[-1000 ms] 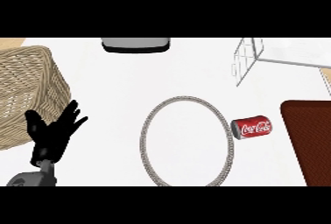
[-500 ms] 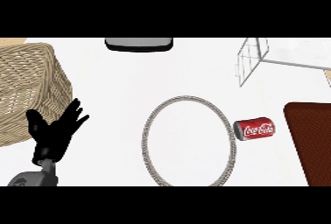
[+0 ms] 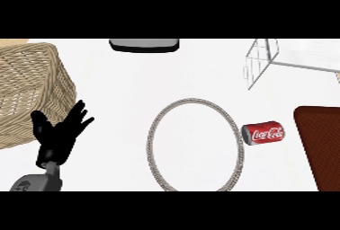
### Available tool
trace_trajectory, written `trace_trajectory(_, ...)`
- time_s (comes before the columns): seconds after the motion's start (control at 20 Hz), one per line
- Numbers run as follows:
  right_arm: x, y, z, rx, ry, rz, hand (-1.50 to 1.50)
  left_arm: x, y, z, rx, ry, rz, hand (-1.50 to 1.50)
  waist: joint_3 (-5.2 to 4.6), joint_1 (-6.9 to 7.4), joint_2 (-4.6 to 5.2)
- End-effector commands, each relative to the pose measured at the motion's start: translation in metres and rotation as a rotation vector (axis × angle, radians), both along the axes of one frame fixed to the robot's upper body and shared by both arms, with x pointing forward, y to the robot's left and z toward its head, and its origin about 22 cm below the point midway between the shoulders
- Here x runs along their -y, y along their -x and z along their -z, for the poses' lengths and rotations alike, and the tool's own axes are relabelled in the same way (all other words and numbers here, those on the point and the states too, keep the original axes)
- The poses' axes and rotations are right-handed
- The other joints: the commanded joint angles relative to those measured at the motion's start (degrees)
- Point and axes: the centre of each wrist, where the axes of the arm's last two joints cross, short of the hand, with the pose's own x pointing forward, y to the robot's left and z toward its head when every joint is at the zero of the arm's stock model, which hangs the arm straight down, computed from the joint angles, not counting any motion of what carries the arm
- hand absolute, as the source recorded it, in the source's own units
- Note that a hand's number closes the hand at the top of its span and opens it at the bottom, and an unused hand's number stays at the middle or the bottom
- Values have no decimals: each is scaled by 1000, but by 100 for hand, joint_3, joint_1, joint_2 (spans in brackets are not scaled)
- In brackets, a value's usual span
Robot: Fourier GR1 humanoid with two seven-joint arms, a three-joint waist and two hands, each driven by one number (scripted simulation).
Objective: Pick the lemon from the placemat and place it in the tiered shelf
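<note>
One robot hand (image 3: 61,132) showed in the frame, at the lower left, with one grey forearm (image 3: 36,182) below it at the bottom edge. One wicker basket (image 3: 30,90) filled the upper left. One dark grey object (image 3: 145,44) sat at the top centre (cut off by the edge, so its kind could not be told). One wire tiered shelf (image 3: 279,60) stood at the upper right. One ring-rimmed round plate (image 3: 195,143) lay at the centre. One red soda can (image 3: 263,133) lay on its side just right of that plate. One brown placemat (image 3: 322,148) ran along the right edge. No second of any kind appeared.
</note>
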Motion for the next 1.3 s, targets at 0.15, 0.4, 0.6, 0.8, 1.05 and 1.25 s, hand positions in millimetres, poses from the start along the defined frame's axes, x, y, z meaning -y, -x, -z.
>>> trace_trajectory(0.15, 14, -31, 27, -35, 54, -7, 150, -6, 13, 15, -66, 4, 3, 0, -31, 37, 42)
trace_trajectory(0.4, 16, -43, 29, 5, 41, -5, 150, 18, -4, 14, -80, 8, -3, 0, -31, -10, 41)
trace_trajectory(0.6, 28, -53, 61, -8, 73, 9, 150, -14, -4, -2, -74, -11, 5, 0, -27, 25, 60)
trace_trajectory(0.8, 30, -56, 47, 28, 64, 8, 150, 4, -2, 8, -54, 8, 26, 0, -28, 98, 80)
trace_trajectory(1.05, 37, -54, 44, 40, 58, -48, 150, 17, -5, 2, -63, -7, 3, 0, -26, 37, 57)
trace_trajectory(1.25, 21, -70, 66, 24, 47, -50, 150, 11, 10, 16, -60, 5, 10, 0, -28, 59, 54)
